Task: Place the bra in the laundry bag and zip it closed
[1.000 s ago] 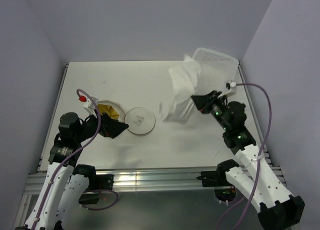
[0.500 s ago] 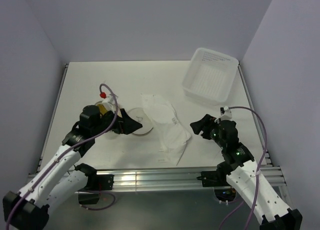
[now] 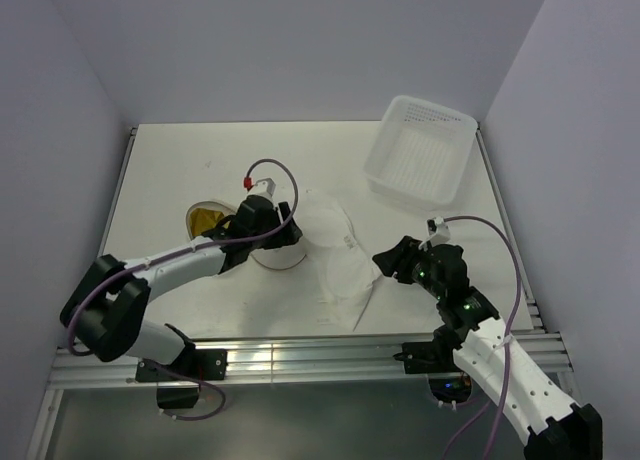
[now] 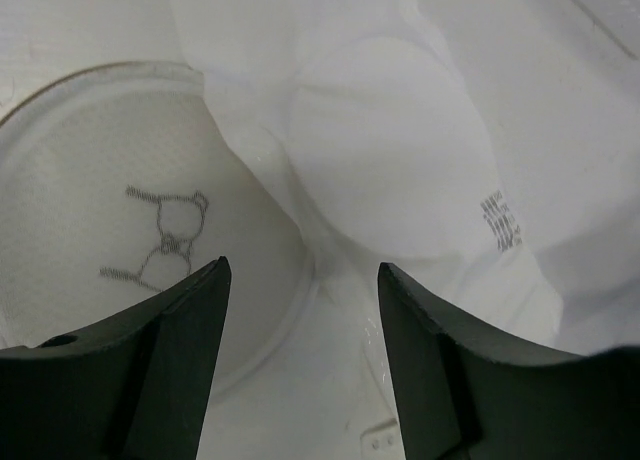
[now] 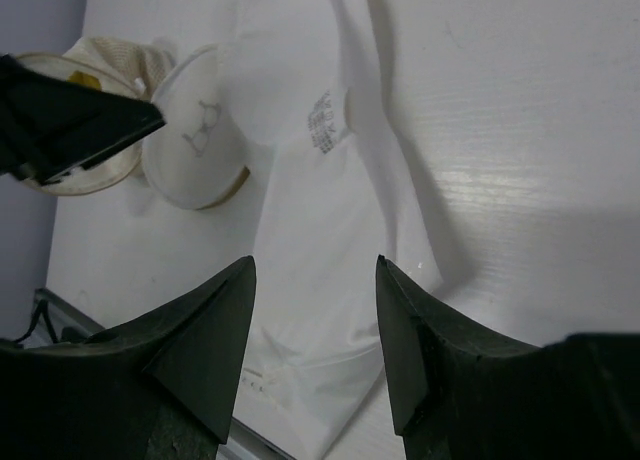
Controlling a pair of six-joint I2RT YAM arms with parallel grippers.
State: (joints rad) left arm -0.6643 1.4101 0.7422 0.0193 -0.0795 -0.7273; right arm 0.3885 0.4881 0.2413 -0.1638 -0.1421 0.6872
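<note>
One bra (image 4: 390, 170) touching laundry bag (image 4: 80, 160)

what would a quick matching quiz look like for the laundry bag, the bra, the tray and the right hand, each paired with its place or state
Things:
1. laundry bag
2. bra
3. tray
4. right hand

Places or states:
A. far right corner of the table
B. open, holding nothing
C. round mesh face with a black mark, just below the left hand
D. white, lying loose mid-table

Pairs: 1-C, 2-D, 3-A, 4-B
</note>
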